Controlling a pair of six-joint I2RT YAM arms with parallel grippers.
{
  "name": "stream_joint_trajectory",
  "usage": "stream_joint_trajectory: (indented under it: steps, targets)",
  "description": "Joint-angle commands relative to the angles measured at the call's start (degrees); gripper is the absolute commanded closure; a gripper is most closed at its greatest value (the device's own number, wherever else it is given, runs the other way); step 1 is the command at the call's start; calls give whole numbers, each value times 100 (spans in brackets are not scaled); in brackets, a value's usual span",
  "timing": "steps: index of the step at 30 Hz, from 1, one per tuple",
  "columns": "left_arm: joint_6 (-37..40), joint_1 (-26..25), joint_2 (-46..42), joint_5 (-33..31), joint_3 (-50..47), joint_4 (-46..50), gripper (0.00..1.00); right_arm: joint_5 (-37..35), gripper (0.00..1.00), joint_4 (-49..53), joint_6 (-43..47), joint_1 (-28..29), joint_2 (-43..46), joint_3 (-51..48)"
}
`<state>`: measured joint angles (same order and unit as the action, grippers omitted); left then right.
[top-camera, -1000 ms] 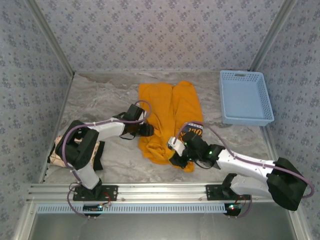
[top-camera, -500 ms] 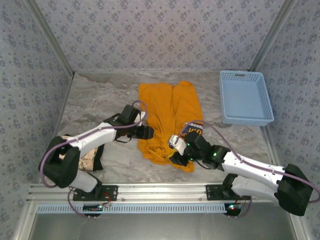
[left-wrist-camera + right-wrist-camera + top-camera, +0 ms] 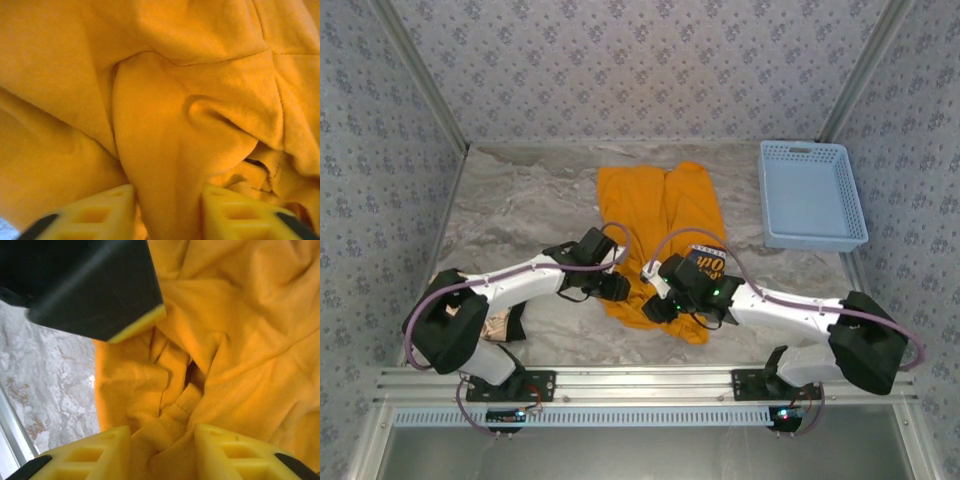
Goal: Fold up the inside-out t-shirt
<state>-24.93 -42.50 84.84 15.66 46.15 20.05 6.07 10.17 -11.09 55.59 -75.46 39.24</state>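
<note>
The orange-yellow inside-out t-shirt lies crumpled lengthwise in the middle of the table, a dark printed patch showing at its right edge. My left gripper is at the shirt's near left edge. In the left wrist view a raised fold of the t-shirt fills the gap of the left gripper, touching both pads. My right gripper is just to its right at the near end. It is closing on a bunched hem of the t-shirt, with the left gripper's finger close above.
A light blue basket stands at the back right. A beige cloth lies under the left arm near the front left. Bare marble table stretches left of the shirt. Patterned walls enclose the table.
My left gripper has slid nearer along the shirt's left edge and is closing on a fold. My right gripper has moved left, ending beside the left one.
</note>
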Motion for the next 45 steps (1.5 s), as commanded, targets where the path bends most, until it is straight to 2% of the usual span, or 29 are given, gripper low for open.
stream_joint_trajectory:
  steps: [1,3,6,9,12,13,15,18,19,21,24,29,35,37,40,42,45]
  targets:
    - [246,-15,-194,315,-204,-425,76,-293,74,43,-437,50,-90,3]
    - [409,-7,-362,369,-321,-555,85,-440,88,168,-501,40,37,-31]
    - [523,24,-683,451,-548,-993,97,-441,100,233,-508,1,526,-165]
    - [580,81,-922,731,-853,-1628,100,-412,100,457,-471,-186,1076,-313]
    - [635,92,-936,973,-989,-1755,100,-324,100,872,-518,-272,1408,-385]
    - [602,89,-912,954,-1062,-1799,97,-324,100,937,-574,-266,1456,-451]
    - [510,91,-828,747,-1194,-1882,82,-294,100,937,-744,-226,1504,-714]
    - [536,111,-629,553,-1114,-1668,73,-578,100,921,-1177,-172,1470,-984]
    - [546,102,-567,565,-1058,-1615,71,-735,99,959,-1304,-178,1486,-974]
    - [550,99,-441,740,-980,-1634,66,-1147,82,1177,-1546,-228,1524,-860]
    - [589,65,-319,914,-830,-1493,60,-1227,70,1533,-1342,-378,1552,-525]
    - [681,26,-410,919,-676,-1301,60,-900,67,2033,-686,-341,1327,372]
    - [593,29,-495,987,-685,-1423,63,-547,67,2116,-44,35,423,1056]
    - [560,27,-504,1017,-759,-1550,67,-470,67,2095,61,109,101,1089]
    - [535,44,-513,1089,-786,-1591,84,-419,66,2251,-55,108,-322,1155]
    - [475,57,-514,1131,-792,-1654,92,-371,65,2395,-236,126,-470,1165]
    - [224,192,-442,1299,-792,-1797,99,-466,58,2618,-658,192,-451,1044]
